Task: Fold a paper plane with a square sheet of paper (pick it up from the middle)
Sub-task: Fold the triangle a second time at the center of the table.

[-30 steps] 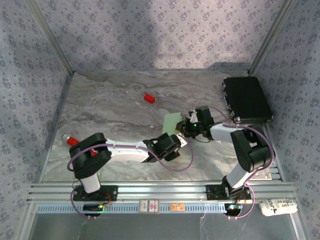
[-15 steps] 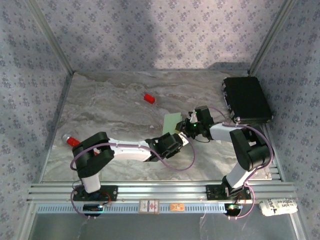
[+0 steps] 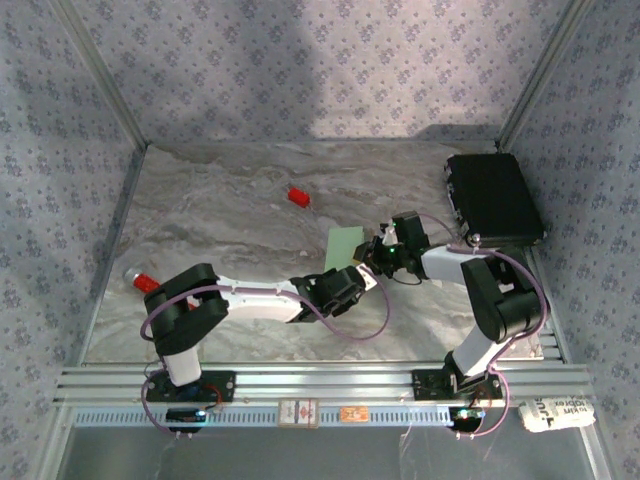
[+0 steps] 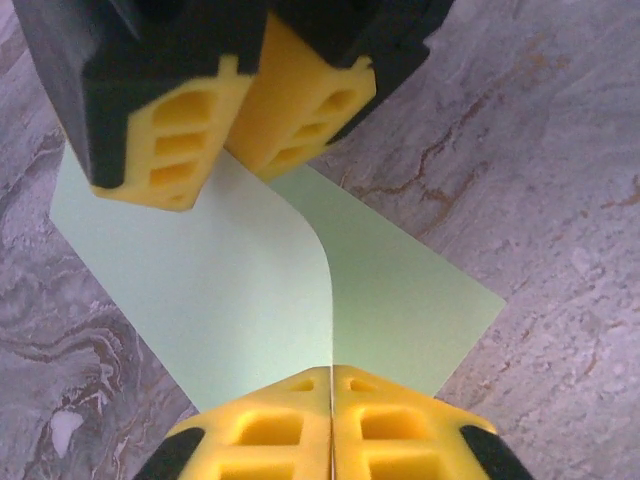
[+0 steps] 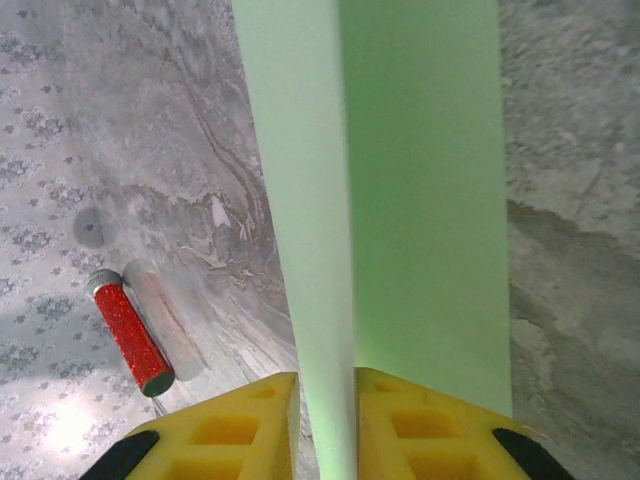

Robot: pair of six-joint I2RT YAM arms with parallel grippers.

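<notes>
Pale-green paper [image 3: 343, 245], thin, light and floppy, curls up near the middle of the counter [image 3: 220, 220]. The left pincer [image 4: 332, 385] clenches it and the right pincer [image 5: 327, 385] stands part open around it, from opposite sides. It is probably best held gently at the crease, as it crumples.

Place: I'd call this a robotics lab test cell.
Enclosure: patterned backdrop panels [image 3: 300, 70] wall me in on three sides, framed by bare aluminium posts [image 3: 100, 80].
Counter: a marble-print counter [image 3: 220, 200], staged like a set.
Mounting: my left arm [image 3: 230, 295] and right arm [image 3: 495, 300] are bolted to a slotted aluminium rail [image 3: 320, 381], with purple cables [image 3: 365, 330] exposed.
Gear: a black equipment case [image 3: 493, 198] sits far right.
</notes>
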